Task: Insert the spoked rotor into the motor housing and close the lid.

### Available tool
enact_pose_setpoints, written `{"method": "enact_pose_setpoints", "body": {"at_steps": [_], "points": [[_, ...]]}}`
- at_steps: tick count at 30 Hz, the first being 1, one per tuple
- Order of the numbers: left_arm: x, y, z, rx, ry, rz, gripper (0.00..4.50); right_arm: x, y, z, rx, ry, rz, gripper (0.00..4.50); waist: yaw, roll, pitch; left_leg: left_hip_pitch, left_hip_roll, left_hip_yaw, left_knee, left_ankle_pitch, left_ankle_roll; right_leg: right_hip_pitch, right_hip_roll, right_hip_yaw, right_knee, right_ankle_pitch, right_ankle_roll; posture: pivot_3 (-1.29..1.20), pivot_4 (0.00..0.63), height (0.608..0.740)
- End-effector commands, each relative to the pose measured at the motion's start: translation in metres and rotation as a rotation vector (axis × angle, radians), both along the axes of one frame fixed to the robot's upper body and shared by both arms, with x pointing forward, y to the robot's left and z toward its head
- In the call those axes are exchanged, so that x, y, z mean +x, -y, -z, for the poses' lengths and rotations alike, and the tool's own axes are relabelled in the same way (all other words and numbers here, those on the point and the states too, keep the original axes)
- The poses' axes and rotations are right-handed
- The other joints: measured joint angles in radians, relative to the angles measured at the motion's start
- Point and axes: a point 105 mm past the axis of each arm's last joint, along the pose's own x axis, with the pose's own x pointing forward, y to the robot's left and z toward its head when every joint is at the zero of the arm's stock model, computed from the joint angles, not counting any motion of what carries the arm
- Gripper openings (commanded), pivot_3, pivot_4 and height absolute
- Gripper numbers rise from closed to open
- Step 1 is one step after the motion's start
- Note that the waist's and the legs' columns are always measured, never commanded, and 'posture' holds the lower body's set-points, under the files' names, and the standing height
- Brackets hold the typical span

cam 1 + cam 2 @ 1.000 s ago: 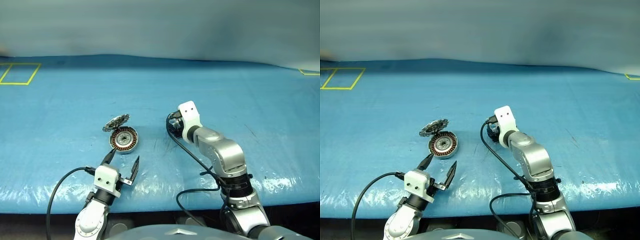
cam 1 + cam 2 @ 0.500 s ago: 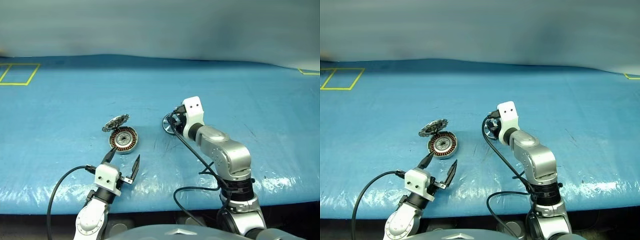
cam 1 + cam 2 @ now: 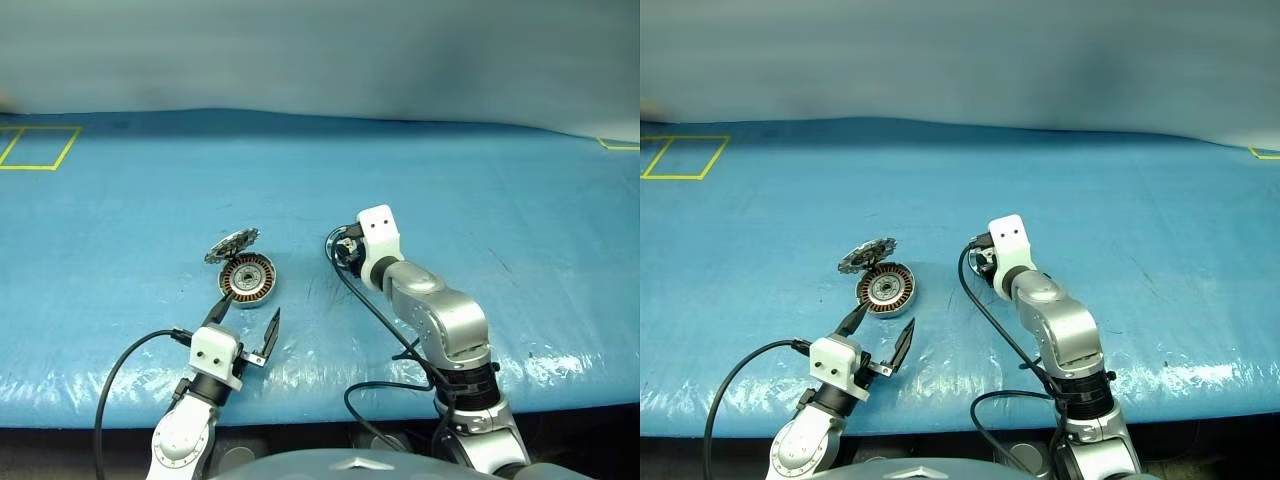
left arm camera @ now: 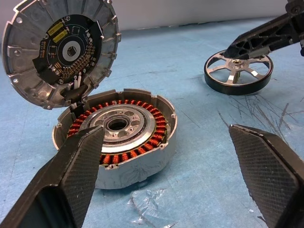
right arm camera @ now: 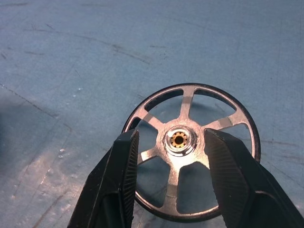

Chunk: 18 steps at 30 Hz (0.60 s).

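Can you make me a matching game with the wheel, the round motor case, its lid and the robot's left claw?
Things:
1. wheel
2. motor case
3. lid
4. left gripper

States:
A. flipped up and open, showing a dark patterned inside
B. wide open, holding nothing
C. lying flat on the blue table, between two black fingers
D. full of copper-coloured windings around a middle hub

Pairs: 1-C, 2-D, 3-A, 4-B
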Motion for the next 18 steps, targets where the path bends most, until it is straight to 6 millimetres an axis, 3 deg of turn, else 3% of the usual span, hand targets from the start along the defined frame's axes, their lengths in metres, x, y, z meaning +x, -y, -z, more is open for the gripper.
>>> {"method": "enact_pose_setpoints", "body": {"at_steps": [1, 8, 18], "points": [[0.0, -0.001, -0.008, -0.004, 0.031, -0.003, 4.5, -0.002, -0.001, 0.005, -0.017, -0.021, 0.008, 2.26, 0.0, 0.0, 0.0, 0.0, 0.0, 0.0, 0.0, 0.0, 0.0, 0.0, 0.0, 0.0, 0.0, 0.0, 0.0, 0.0, 0.15, 0.74], [-0.001, -0.001, -0.008, -0.005, 0.031, -0.003, 4.5, 0.002, 0.0, 0.015, 0.013, -0.087, 0.048, 2.26, -0.002, -0.001, -0.001, 0.003, 0.0, 0.0, 0.0, 0.0, 0.0, 0.003, 0.0, 0.0, 0.0, 0.0, 0.0, 0.0, 0.15, 0.74], [-0.002, 0.001, -0.006, -0.012, 0.026, -0.012, 4.5, 0.005, 0.017, 0.03, -0.017, -0.202, 0.115, 2.26, -0.004, -0.002, -0.002, 0.012, 0.0, 0.0, 0.0, 0.0, 0.0, 0.007, 0.0, 0.0, -0.001, -0.001, -0.001, 0.0, 0.15, 0.74]]}}
